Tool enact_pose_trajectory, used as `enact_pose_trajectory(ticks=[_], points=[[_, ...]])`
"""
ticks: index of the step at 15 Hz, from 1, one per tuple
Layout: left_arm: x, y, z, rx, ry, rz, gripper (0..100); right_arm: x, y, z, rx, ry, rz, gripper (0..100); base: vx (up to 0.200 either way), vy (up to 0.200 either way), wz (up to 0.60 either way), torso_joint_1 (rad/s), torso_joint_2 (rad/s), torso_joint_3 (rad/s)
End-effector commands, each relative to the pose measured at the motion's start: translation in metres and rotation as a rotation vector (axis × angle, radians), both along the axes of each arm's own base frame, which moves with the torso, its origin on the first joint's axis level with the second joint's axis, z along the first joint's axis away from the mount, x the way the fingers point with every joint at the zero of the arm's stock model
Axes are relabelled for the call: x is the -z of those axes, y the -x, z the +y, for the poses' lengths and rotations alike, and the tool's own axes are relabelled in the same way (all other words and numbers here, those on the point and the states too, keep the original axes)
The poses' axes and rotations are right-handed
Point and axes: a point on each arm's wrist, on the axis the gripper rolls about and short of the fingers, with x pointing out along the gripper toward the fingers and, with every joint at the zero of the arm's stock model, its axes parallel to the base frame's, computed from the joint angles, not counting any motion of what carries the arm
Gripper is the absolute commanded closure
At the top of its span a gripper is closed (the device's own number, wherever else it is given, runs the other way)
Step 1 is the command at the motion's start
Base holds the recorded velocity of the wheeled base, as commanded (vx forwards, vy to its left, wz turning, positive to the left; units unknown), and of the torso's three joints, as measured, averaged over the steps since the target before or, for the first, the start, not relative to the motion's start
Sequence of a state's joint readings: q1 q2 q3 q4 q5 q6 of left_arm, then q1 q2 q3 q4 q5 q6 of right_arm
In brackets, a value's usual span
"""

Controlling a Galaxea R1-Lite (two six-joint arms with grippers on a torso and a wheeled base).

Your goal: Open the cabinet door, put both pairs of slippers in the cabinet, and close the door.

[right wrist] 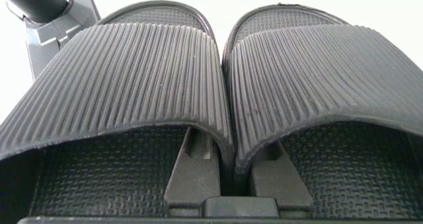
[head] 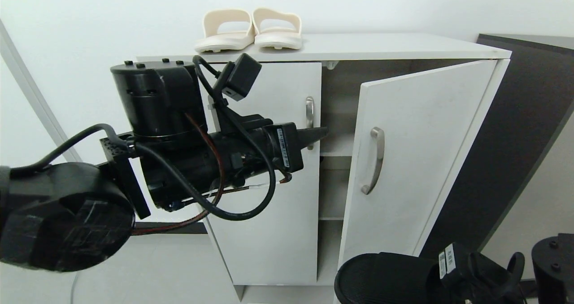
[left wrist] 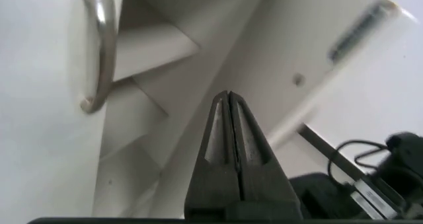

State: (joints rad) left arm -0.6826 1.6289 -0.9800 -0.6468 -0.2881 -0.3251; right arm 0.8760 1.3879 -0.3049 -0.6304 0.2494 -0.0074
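Head view: our left gripper (head: 319, 134), fingers together, sits mid-frame before the open door (head: 417, 160); cream slippers (head: 249, 30) top centre; right gripper (right wrist: 231, 168) clamps black slippers (head: 385, 277) lower right.

One slipper pair (head: 249, 29) on the cabinet (head: 394, 46) top toward its left, left door (head: 269, 205) shut, right door (head: 417, 160) swung open, shelves (head: 335, 155) in the gap between, left gripper (head: 323, 133) before the left door's handle (head: 309, 111), second slipper pair (head: 385, 277) low before the open door, in the right gripper (right wrist: 231, 164)
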Motion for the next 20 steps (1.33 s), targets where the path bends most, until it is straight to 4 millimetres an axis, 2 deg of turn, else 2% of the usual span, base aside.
enact_pose_trajectory(ticks=[1,5,9,12,13,15,16,17,18,20], points=[[0.015,-0.020,-0.014,-0.003,-0.007,0.009,100,0.001,0.001,0.001,-0.008,0.003,0.003,100,0.000,0.000,0.00,0.000,0.00,0.000],[0.037,-0.051,-0.045,0.010,0.068,-0.083,100,0.004,0.009,0.002,-0.038,0.015,0.008,100,0.000,0.000,0.00,0.000,0.00,0.000],[0.046,-0.056,-0.050,0.011,0.065,-0.079,100,0.007,0.013,0.002,-0.058,0.027,0.017,100,0.000,0.000,0.00,0.000,0.00,0.000],[0.047,-0.055,-0.052,0.014,0.063,-0.074,100,0.013,0.021,0.001,-0.090,0.046,0.030,100,-0.200,0.000,0.00,0.005,0.00,0.001],[0.048,-0.052,-0.053,0.020,0.060,-0.072,100,0.013,0.021,0.002,-0.094,0.047,0.031,100,-0.200,0.000,0.00,0.002,0.01,0.007],[0.046,-0.033,-0.067,0.077,0.063,-0.079,100,0.014,0.021,0.001,-0.094,0.050,0.033,100,-0.200,0.000,0.00,-0.002,0.00,0.000],[0.040,-0.012,-0.079,0.138,0.079,-0.091,100,0.014,0.021,0.001,-0.094,0.050,0.032,100,-0.200,0.000,0.00,0.002,0.00,0.002],[0.039,-0.002,-0.086,0.170,0.084,-0.093,100,0.014,0.022,0.001,-0.095,0.051,0.034,100,-0.200,0.000,0.00,-0.002,0.00,-0.002],[0.036,0.005,-0.089,0.188,0.089,-0.097,100,0.014,0.022,0.001,-0.095,0.051,0.034,100,-0.200,0.000,0.00,0.002,0.00,0.002],[0.033,0.006,-0.084,0.182,0.092,-0.100,100,0.015,0.022,0.000,-0.099,0.055,0.027,100,0.000,0.000,0.00,0.000,0.00,0.000]])
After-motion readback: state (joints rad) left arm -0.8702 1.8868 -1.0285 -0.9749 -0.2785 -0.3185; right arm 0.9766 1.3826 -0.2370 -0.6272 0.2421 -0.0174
